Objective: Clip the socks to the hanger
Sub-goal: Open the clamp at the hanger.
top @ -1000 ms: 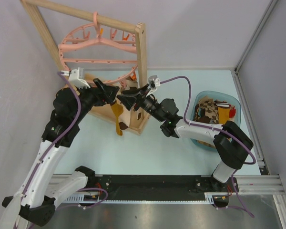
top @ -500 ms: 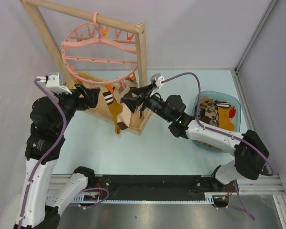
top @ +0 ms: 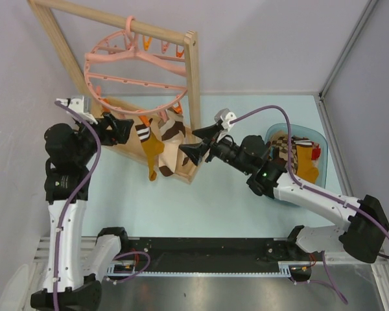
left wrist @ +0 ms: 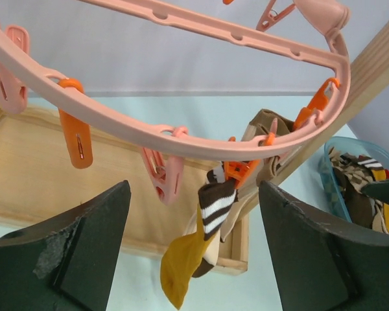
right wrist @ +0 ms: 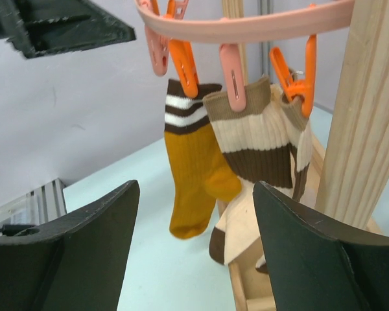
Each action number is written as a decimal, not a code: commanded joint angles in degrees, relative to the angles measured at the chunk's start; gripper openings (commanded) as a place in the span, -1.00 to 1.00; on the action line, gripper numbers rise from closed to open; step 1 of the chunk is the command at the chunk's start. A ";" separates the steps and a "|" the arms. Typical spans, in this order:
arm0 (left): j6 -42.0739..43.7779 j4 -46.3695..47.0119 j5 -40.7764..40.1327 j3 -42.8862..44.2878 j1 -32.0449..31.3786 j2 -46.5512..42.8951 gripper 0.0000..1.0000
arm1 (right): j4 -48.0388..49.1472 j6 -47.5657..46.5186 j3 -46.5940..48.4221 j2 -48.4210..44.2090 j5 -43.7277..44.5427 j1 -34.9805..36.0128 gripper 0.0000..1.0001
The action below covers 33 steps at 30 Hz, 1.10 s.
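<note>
Item count as I read it from the remote station:

- End effectors: two, the left end effector (top: 124, 131) and the right end effector (top: 189, 144).
- Hanger (top: 133, 71): one, ahead of and above both end effectors.
- Clipped socks, directly ahead of the right end effector: three. One is a mustard sock (right wrist: 194, 181); two are cream-and-brown socks (right wrist: 253, 139), the second partly hidden.
- Clips (right wrist: 233, 81) seen from the right end effector: four, two pink and two orange.
- Bin (top: 324, 139): one, behind the right end effector. I cannot count its piled socks.
- Wooden rack frame (top: 193, 84): one.
</note>
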 commanded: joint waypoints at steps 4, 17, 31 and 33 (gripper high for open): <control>-6.72 15.34 24.30 -4.02 11.92 1.64 0.63 | -3.57 -1.13 -3.28 -7.29 -3.19 -0.38 0.52; -20.01 34.07 38.05 -10.98 22.92 4.36 0.51 | -6.04 0.28 -6.35 -13.71 -5.12 -0.20 0.52; -16.84 41.61 41.38 -11.24 22.92 11.66 0.58 | -5.78 0.19 -6.62 -13.45 -7.06 -0.29 0.52; -19.64 45.30 42.79 -11.86 22.92 12.36 0.58 | -5.78 0.28 -6.62 -13.19 -7.23 -0.38 0.52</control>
